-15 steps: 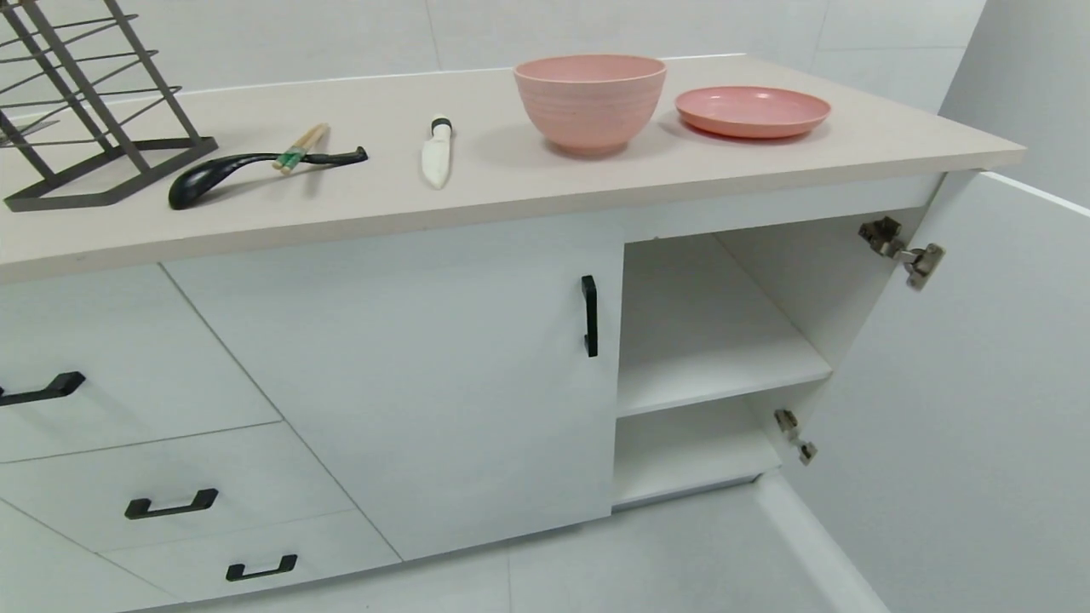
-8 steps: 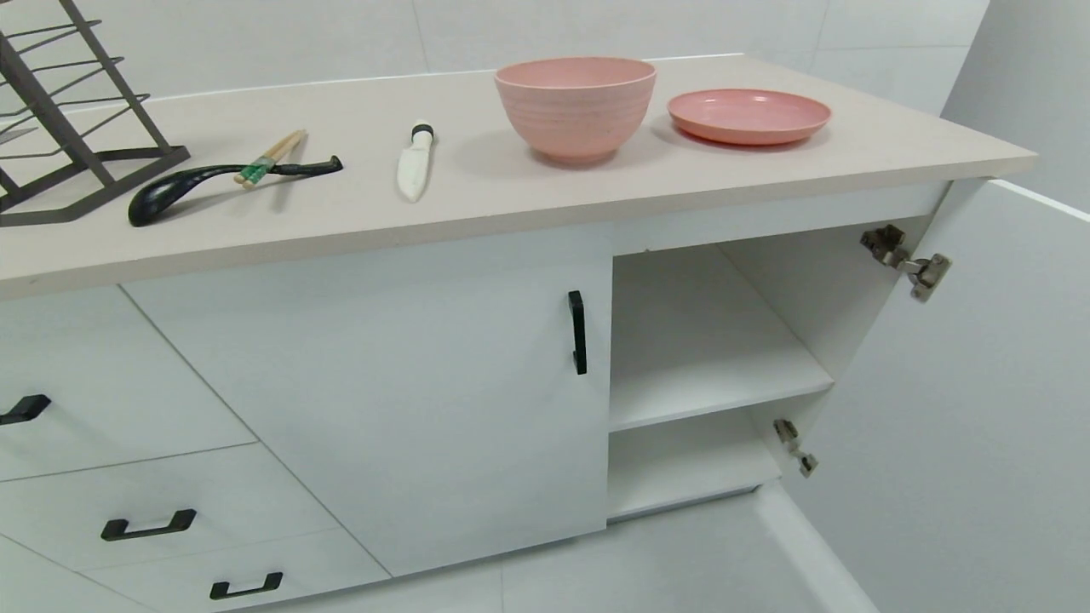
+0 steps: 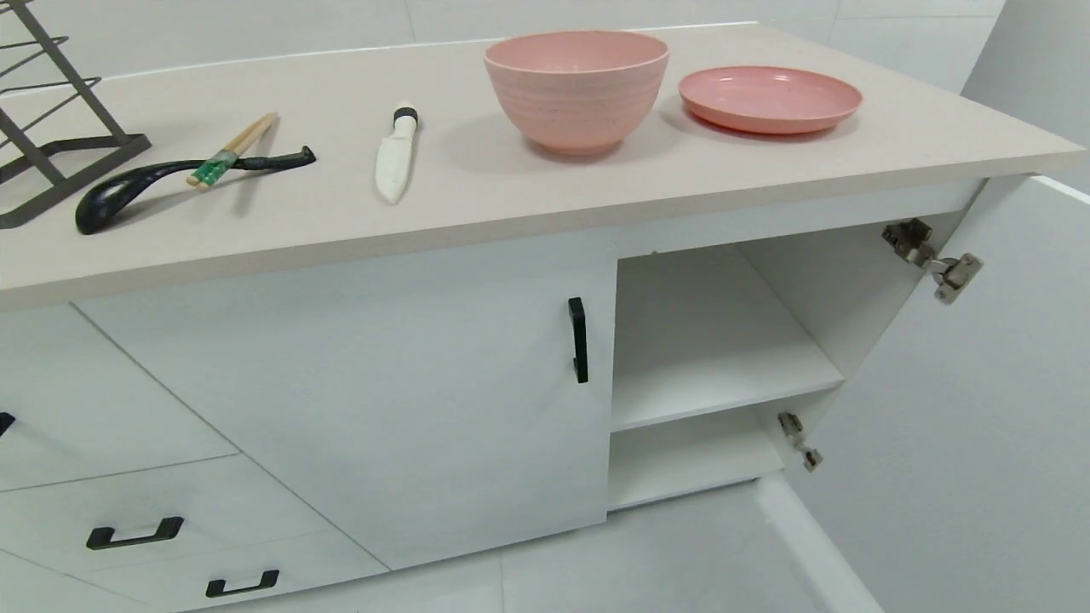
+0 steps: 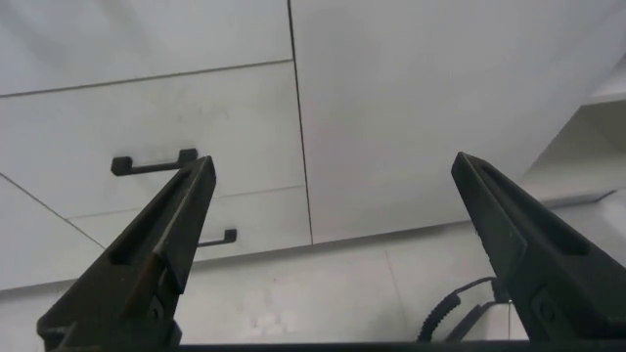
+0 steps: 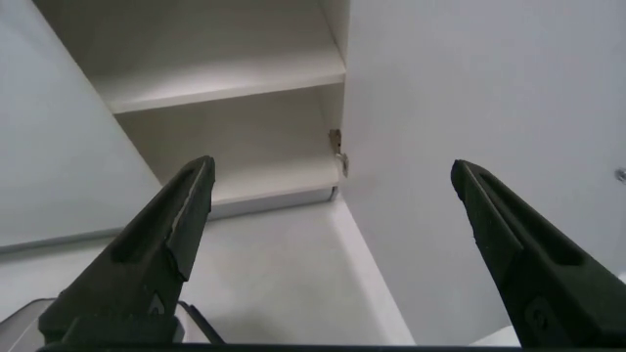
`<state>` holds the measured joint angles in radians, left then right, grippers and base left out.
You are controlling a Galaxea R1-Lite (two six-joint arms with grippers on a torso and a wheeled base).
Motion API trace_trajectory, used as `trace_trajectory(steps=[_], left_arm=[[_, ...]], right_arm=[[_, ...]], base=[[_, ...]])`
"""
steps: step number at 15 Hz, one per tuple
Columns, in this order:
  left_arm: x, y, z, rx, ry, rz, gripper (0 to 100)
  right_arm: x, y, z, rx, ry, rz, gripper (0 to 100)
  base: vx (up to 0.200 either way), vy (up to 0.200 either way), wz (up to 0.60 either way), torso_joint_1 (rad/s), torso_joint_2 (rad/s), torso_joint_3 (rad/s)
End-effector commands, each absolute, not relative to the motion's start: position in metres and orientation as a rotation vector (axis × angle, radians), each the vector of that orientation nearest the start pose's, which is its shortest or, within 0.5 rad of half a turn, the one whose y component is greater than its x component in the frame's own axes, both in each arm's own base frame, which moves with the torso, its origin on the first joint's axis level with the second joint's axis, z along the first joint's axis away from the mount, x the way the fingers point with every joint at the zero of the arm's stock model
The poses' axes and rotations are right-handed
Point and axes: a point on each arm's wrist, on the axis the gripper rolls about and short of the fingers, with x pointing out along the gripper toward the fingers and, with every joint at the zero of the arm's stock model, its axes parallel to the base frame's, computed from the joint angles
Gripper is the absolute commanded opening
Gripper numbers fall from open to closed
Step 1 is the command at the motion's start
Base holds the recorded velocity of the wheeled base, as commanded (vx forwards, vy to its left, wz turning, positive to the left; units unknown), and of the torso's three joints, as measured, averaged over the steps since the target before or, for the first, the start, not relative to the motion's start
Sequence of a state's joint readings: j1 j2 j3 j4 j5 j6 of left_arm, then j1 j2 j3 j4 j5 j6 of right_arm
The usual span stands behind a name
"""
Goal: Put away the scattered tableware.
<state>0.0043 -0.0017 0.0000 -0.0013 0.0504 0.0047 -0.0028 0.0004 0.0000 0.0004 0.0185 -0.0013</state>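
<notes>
On the tabletop [image 3: 766, 170] there are one pink bowl [image 3: 576, 89], one pink plate [image 3: 770, 99], one white knife [image 3: 394, 153], one black spoon [image 3: 170, 180], two chopsticks [image 3: 232, 150] lying together, and one wire rack [image 3: 51, 128]. The cupboard below has two doors, one open door [image 3: 979, 426] with two hinges [image 3: 932, 255], and one closed door [image 3: 383, 400] with one black handle [image 3: 578, 339].

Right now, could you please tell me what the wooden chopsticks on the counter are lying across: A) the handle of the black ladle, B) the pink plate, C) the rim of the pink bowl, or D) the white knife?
A: the chopsticks cross over the handle of the black ladle, to the left of the white knife and not touching it.
</notes>
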Motion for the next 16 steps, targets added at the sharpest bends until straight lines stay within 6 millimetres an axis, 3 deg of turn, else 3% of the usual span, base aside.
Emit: trace_trajectory(steps=[1, 11, 16], left_arm=[[-0.0228, 0.0010, 0.0756, 0.005, -0.001, 0.055, 100], [-0.0228, 0.0010, 0.0756, 0.034, -0.001, 0.054, 100], [-0.0228, 0.0009, 0.0755, 0.041, 0.001, 0.048, 100]], right_arm=[[-0.0228, 0.0005, 0.0755, -0.002, 0.000, 0.015, 100], [-0.0228, 0.0005, 0.0755, 0.011, 0.000, 0.015, 100], [-0.0228, 0.0005, 0.0755, 0.012, 0.000, 0.015, 100]], base=[[0.000, 0.000, 0.00, 0.246, -0.33, -0.256], [0.000, 0.000, 0.00, 0.186, -0.54, -0.213], [0.000, 0.000, 0.00, 0.340, -0.49, -0.236]])
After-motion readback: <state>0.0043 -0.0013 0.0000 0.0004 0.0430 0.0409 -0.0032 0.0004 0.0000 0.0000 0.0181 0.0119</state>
